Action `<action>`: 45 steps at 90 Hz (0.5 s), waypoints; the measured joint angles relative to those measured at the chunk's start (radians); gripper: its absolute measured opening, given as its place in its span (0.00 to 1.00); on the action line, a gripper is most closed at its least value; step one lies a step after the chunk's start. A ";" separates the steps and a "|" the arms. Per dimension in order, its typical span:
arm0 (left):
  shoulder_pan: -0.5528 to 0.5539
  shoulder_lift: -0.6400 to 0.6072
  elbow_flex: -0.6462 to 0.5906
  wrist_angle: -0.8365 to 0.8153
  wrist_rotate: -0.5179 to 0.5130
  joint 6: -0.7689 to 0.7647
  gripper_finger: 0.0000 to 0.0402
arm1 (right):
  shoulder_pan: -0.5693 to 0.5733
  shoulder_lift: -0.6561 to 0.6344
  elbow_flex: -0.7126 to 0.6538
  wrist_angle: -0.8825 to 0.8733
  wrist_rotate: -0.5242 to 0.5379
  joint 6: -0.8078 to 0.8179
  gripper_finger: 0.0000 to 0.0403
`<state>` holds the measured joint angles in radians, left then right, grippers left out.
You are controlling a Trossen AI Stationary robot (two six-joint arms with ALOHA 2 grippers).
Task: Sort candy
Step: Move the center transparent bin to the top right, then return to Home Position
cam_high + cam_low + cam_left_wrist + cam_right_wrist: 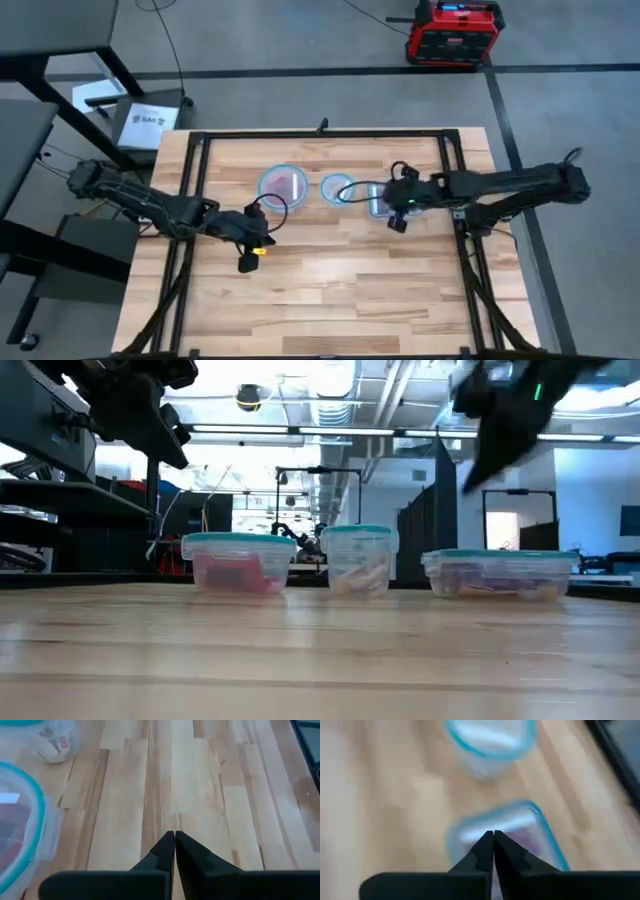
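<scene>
Candy sorted into three clear blue-rimmed containers in a row on the wooden table: red packets in the large round container, cream sticks in the small round container, purple packets in the rectangular container. Left gripper raised over bare wood, fingers pressed together with nothing between them; large round container just off to one side of it, small round one farther ahead. Right gripper hanging directly above the rectangular container, fingers likewise closed and empty, small round container just beyond the tips.
</scene>
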<state>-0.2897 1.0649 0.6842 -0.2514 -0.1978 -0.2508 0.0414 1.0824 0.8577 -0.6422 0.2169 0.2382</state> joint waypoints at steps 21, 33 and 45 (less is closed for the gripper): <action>0.000 0.000 0.001 0.049 0.000 0.030 0.00 | 0.085 -0.194 -0.179 0.619 -0.299 -0.078 0.00; 0.000 0.000 0.001 0.067 -0.001 0.048 0.00 | 0.069 -0.363 -0.327 0.826 -0.302 -0.072 0.00; 0.003 0.000 0.001 0.053 -0.035 0.098 0.00 | 0.093 -0.496 -0.412 0.814 -0.302 -0.036 0.00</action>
<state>-0.2867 1.0649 0.6849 -0.1984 -0.2326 -0.1528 0.1339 0.5863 0.4457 0.1716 -0.0856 0.2027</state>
